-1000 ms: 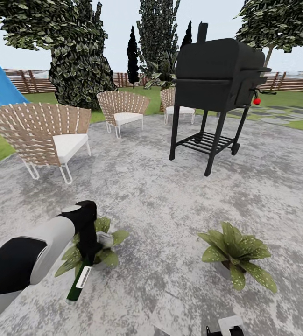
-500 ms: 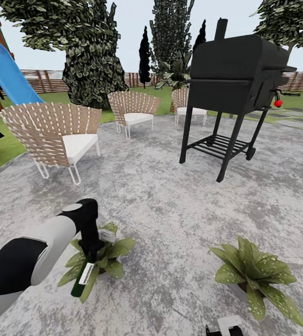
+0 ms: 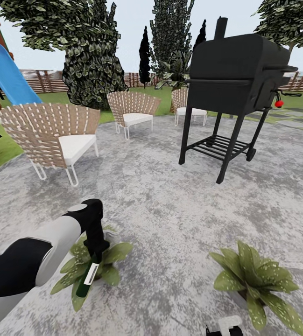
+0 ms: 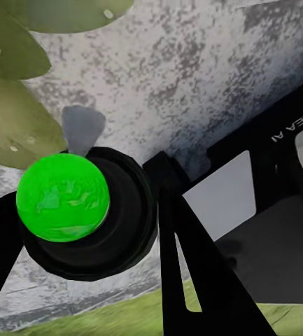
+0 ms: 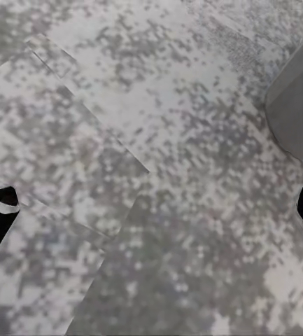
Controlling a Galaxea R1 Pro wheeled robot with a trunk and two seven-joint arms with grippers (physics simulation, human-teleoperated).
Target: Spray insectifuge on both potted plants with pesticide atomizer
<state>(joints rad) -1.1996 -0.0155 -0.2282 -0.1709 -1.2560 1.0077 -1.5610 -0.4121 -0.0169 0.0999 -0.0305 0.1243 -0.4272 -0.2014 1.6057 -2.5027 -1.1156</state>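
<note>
here the left hand [image 3: 94, 252] grips the pesticide atomizer [image 3: 88, 279] over one potted plant [image 3: 88, 266]; right hand [image 5: 151, 199] spread empty

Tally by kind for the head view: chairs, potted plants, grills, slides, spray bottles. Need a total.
Woven chairs: 3
Potted plants: 2
Black grill: 1
Blue slide: 1
Pesticide atomizer, in the left gripper: 1
Total: 8

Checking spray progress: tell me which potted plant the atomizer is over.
The left plant, under the left gripper holding the atomizer. The right plant sits apart, nothing above it.
</note>
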